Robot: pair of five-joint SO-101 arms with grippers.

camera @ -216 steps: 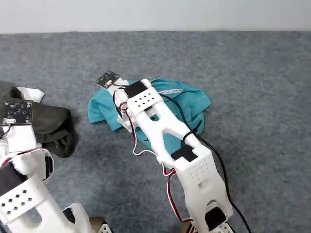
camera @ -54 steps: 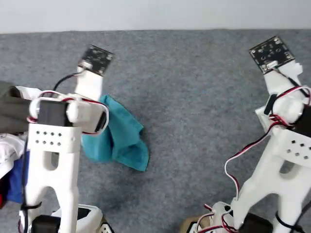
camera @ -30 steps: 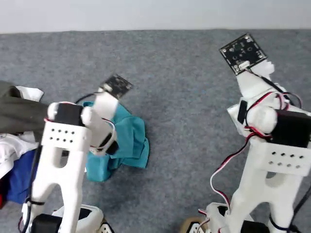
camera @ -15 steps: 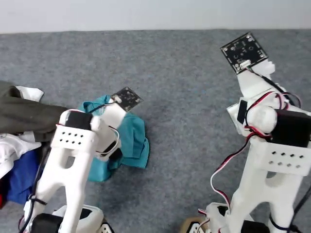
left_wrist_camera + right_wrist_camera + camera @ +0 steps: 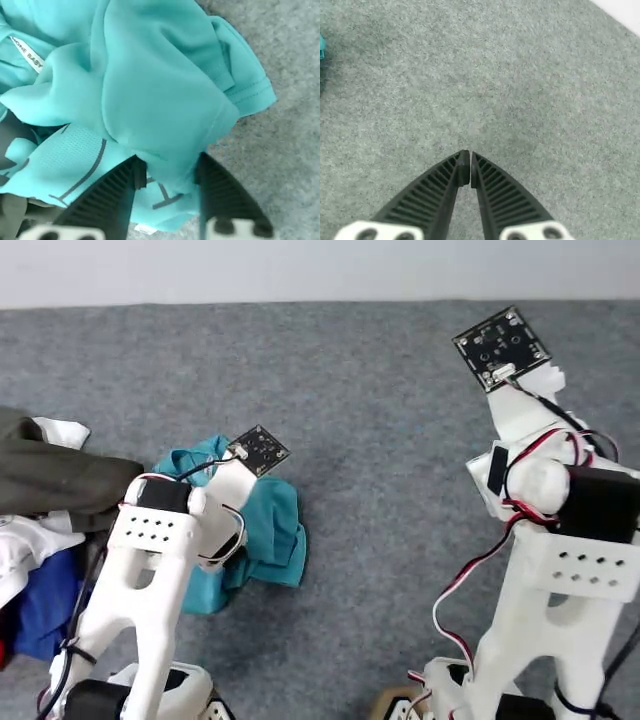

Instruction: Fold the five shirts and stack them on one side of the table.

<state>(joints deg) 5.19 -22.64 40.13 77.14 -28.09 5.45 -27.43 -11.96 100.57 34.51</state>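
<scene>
Counter (image 5: 390,390) lies open between the arms and toward the far edge in the high view. The teal shirt (image 5: 278,530) sits crumpled at the left, partly hidden under the left arm, beside a shirt pile (image 5: 45,490) cut off by the frame. In the left wrist view, the left pincer (image 5: 167,167) is closing around a fold of the teal shirt. In the right wrist view, the right pincer (image 5: 468,162) is clenched, empty, over bare counter.

Crumpled teal fabric shirt (image 5: 275,530), bunched up just beside heaped olive cloth shirt (image 5: 60,480), white shirt (image 5: 20,540), blue shirt (image 5: 45,605).
</scene>
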